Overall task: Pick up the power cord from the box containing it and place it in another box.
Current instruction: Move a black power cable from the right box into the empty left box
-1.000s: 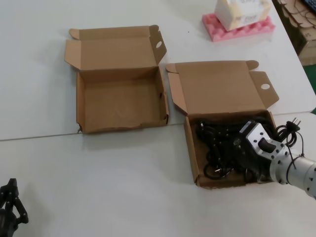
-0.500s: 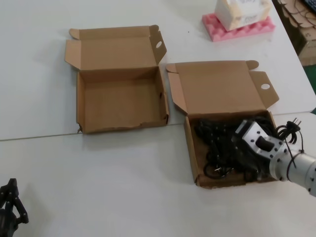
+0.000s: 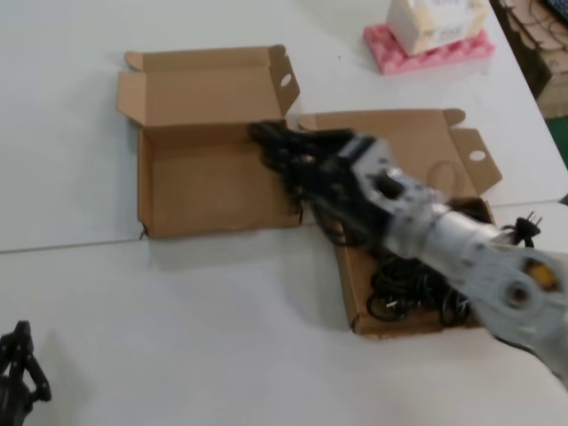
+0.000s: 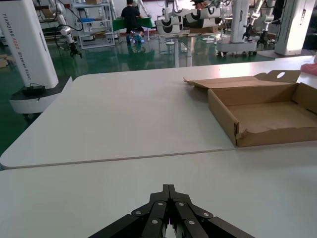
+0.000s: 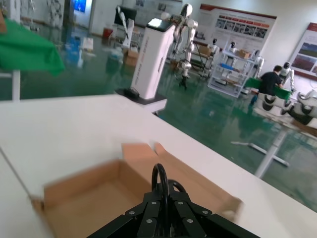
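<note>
My right gripper is shut on the black power cord and holds it above the right back corner of the wider, empty box at the left. The cord hangs clear of the squarish box at the right, where coils still lie; another cord's plug hangs over that box's right wall. In the right wrist view a loop of cord stands up between the shut fingers of the gripper, with the empty box below. My left gripper is parked, shut, at the near left, also in its wrist view.
Both boxes' lids stand open toward the back. A white carton on pink foam sits at the back right. Stacked cardboard lies past the table's right edge. A seam crosses the white table.
My right gripper has risen out of the squarish box with the cord and swung left and back to the wider box. The left arm has not moved.
</note>
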Robot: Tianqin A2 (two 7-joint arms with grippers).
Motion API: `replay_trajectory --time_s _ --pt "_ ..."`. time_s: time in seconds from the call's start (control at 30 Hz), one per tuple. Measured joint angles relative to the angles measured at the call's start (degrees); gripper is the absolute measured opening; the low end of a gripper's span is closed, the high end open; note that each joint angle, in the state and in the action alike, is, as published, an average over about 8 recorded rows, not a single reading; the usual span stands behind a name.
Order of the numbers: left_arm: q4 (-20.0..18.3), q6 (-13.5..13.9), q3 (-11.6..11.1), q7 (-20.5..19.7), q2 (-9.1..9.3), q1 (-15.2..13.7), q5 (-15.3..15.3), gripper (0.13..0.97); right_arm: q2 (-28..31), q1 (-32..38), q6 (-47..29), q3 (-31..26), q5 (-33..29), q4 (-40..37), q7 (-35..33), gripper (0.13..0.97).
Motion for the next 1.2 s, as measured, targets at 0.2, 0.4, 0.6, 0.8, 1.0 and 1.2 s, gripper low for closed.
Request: replay_trajectory --time_s 0.2,0.4,0.6,0.8,1.0,1.2 --pt "0.00 0.00 0.00 0.00 0.00 0.00 0.00 0.163 -8.07 9.70 9.85 -13.42 -1.09 -12.27 0.00 0.160" --pt "0.00 0.00 0.00 0.00 0.00 0.00 0.00 0.163 -15.98 18.19 22.07 -27.19 -15.30 -27.99 0.00 0.160" --pt "0.00 0.00 0.00 0.00 0.00 0.00 0.00 0.163 -22.14 22.44 31.54 -33.74 -27.52 -42.74 0.00 0.160" --pt "0.00 0.00 0.00 0.00 0.00 0.00 0.00 0.163 -24.56 23.38 33.30 -34.98 -31.23 -49.53 0.00 0.160" --pt "0.00 0.00 0.00 0.00 0.00 0.00 0.00 0.163 -25.05 23.71 31.44 -35.20 -30.09 -51.23 0.00 0.163" --pt "0.00 0.00 0.00 0.00 0.00 0.00 0.00 0.163 -25.14 24.06 29.72 -35.25 -28.23 -51.35 0.00 0.184"
